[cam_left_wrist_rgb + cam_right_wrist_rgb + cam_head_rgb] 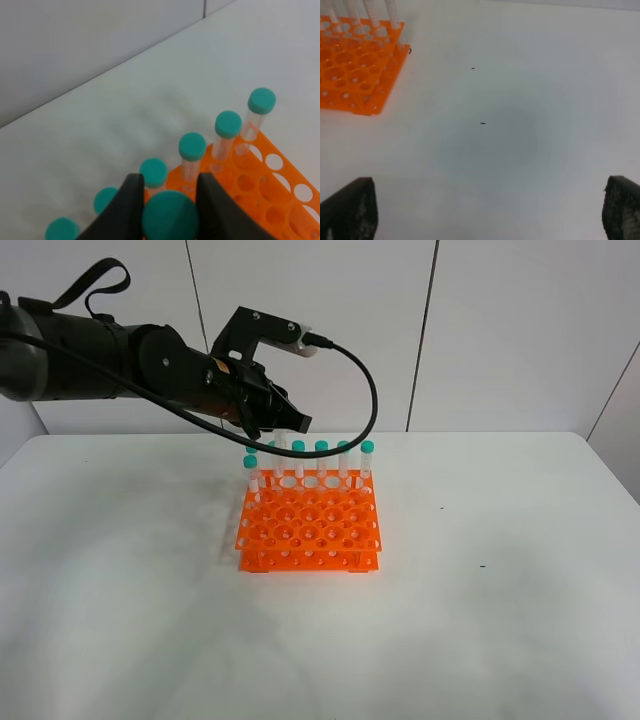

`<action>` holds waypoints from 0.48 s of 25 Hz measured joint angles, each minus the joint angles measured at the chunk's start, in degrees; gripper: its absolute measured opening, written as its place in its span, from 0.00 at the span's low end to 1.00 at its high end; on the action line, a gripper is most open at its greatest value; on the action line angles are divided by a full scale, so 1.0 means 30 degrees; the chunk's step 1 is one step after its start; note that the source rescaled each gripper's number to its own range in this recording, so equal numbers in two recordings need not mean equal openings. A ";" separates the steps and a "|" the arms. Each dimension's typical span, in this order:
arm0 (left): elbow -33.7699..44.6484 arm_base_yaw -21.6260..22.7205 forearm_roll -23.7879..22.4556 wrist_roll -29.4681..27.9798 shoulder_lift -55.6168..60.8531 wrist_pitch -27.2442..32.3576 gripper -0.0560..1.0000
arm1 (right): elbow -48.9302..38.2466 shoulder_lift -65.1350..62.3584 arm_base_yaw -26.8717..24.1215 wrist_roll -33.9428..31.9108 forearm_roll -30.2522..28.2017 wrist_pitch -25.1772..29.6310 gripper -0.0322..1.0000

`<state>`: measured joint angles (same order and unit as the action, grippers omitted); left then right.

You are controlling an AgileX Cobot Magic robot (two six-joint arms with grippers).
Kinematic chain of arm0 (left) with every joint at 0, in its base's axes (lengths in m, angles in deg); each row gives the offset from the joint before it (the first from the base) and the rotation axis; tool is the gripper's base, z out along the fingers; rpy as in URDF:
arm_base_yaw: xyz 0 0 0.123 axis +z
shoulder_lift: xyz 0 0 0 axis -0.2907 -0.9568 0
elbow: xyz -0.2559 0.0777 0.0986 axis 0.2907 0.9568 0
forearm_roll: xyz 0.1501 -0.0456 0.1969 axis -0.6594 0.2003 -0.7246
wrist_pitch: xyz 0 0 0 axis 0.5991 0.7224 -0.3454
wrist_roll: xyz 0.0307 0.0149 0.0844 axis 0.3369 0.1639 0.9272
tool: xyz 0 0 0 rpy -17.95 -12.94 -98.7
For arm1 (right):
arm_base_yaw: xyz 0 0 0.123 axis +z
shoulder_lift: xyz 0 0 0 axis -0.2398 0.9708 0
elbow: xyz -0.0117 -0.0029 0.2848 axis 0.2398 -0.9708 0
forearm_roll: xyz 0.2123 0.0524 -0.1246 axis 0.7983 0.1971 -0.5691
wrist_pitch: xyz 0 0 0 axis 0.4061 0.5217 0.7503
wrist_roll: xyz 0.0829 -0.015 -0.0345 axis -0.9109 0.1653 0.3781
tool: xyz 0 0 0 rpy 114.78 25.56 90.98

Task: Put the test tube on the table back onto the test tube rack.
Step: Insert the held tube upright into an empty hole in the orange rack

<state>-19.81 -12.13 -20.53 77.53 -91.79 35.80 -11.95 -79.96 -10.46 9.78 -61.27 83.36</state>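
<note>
My left gripper [283,428] is shut on a test tube; its teal cap [169,216] sits between the two dark fingers [125,205]. It holds the tube upright over the back left part of the orange test tube rack [310,525], just above the back row. Several more teal-capped tubes [321,455] stand in that back row and also show in the left wrist view [192,147]. The held tube's lower end is hidden. My right gripper [487,202] is open and empty over the bare white table [500,590], off to the rack's right side [355,65].
The rack's front rows of holes [312,540] hold nothing. A white panelled wall [480,330] stands behind the table's far edge. A few small dark specks [482,123] lie on the table right of the rack.
</note>
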 joint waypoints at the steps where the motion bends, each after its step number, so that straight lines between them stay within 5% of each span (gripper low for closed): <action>1: 0.0000 0.0000 0.0000 -0.0014 -0.0115 -0.0022 0.05 | 0.0000 0.0000 0.0000 0.0000 0.0000 0.0000 1.00; 12: 0.0748 0.0000 -0.0135 -0.0461 -0.0754 -0.1429 0.05 | 0.0000 0.0000 0.0000 0.0000 0.0000 0.0000 1.00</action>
<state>-17.56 -12.13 -20.93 76.15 -94.05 31.51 -11.95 -79.96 -10.46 9.78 -61.27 83.36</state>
